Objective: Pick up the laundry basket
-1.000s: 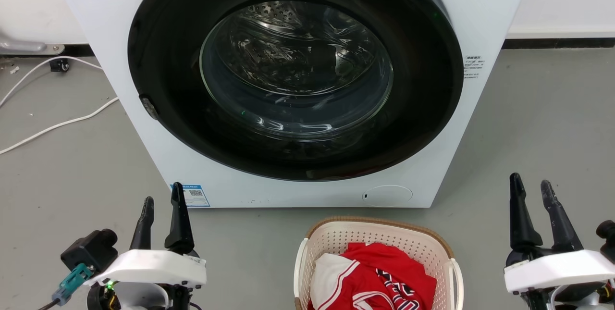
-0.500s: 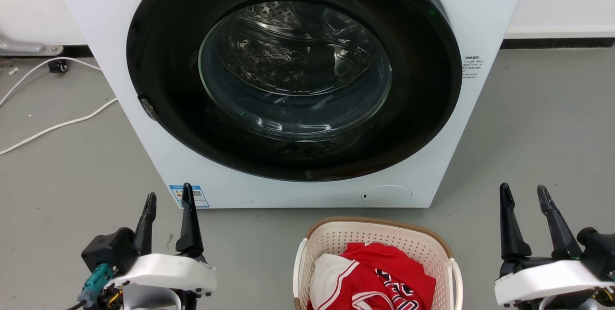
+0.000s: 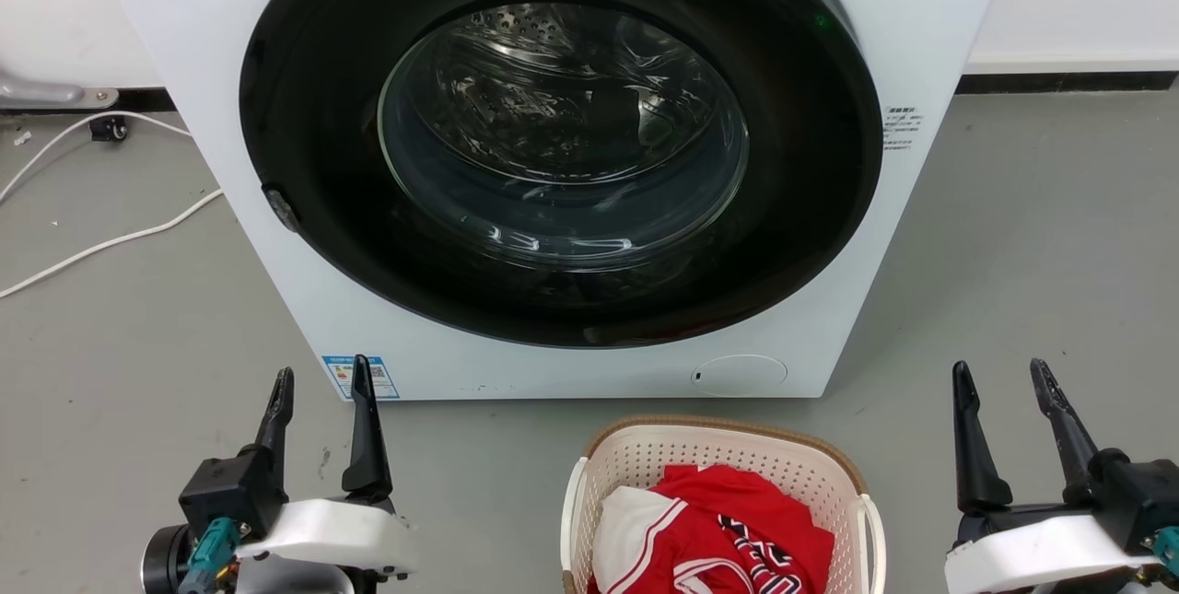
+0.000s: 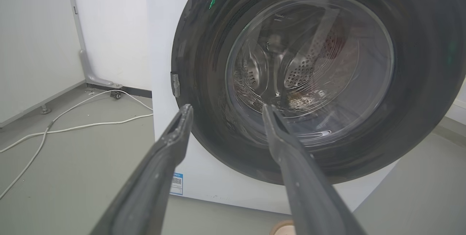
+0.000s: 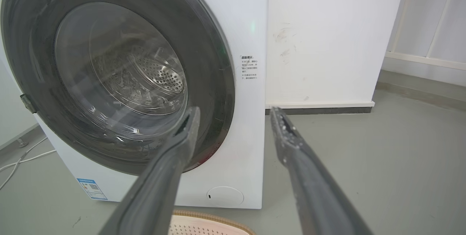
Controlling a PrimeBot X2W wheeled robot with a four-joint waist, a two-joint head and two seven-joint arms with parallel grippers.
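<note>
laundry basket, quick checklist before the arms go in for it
1. Left gripper open and empty: ok.
2. Right gripper open and empty: ok.
3. Laundry basket upright on the floor, between the two grippers: ok.
4. White side handles uncovered where visible: ok.
5. Red and white clothes fully inside the rim: cannot tell, the near end is cut off by the head view's edge.
6. Grippers at the handles: not ok, both stand apart from the basket, out to its sides.
</note>
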